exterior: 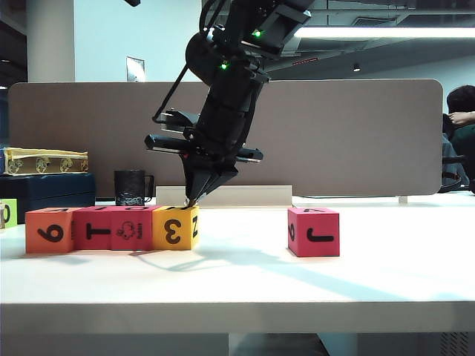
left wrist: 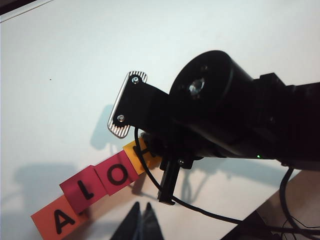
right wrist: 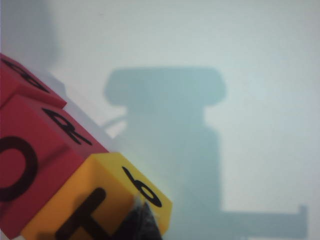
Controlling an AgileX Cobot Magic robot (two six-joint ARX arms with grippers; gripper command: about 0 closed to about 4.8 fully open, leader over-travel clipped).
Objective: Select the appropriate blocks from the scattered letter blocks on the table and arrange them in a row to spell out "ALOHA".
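Four blocks stand in a row at the table's (exterior: 245,282) left: orange (exterior: 49,230), two magenta (exterior: 91,228) (exterior: 132,228), and yellow (exterior: 176,228). From above, in the left wrist view, their tops read A (left wrist: 59,220), L (left wrist: 85,192), O (left wrist: 117,175), H (left wrist: 142,152). A fifth magenta block (exterior: 313,231) sits alone to the right. My right gripper (exterior: 195,196) reaches across, shut, its tips (right wrist: 142,207) resting on the yellow block's (right wrist: 90,205) top edge, holding nothing. My left gripper (left wrist: 142,205) hangs shut and empty above the table beside the row.
A lime-green cube (exterior: 6,213) peeks in at the far left edge. Behind the row are a black mug (exterior: 131,187) and a patterned box (exterior: 44,160) on a dark case. A grey partition (exterior: 334,133) closes the back. The right arm's body (left wrist: 225,115) fills much of the left wrist view.
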